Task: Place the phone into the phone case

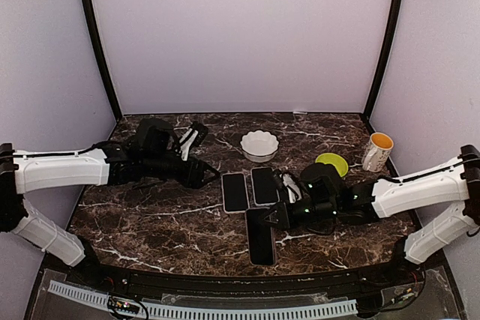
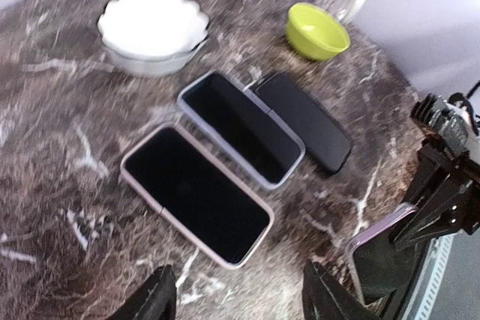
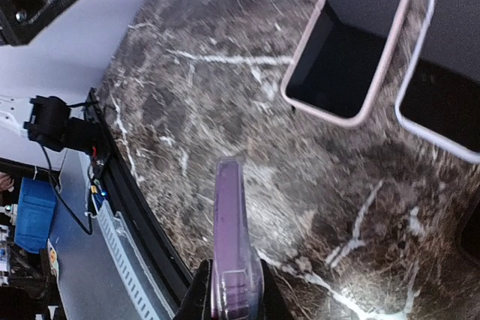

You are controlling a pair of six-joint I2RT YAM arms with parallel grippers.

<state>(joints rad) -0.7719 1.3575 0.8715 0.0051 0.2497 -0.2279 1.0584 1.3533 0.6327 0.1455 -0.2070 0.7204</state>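
Purple case (image 3: 229,237) held, three phones (image 2: 195,192), two bowls (image 2: 154,28)

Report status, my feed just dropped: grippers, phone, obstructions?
Left gripper open, empty. Right gripper shut on purple-edged item, phone or case unclear. Pink-rimmed case, grey-rimmed case, black phone lying flat. Nothing blocking them.

Dark white-veined marble table (image 1: 150,222) inside pale lilac walls (image 1: 240,35) with black corner poles (image 1: 96,43).
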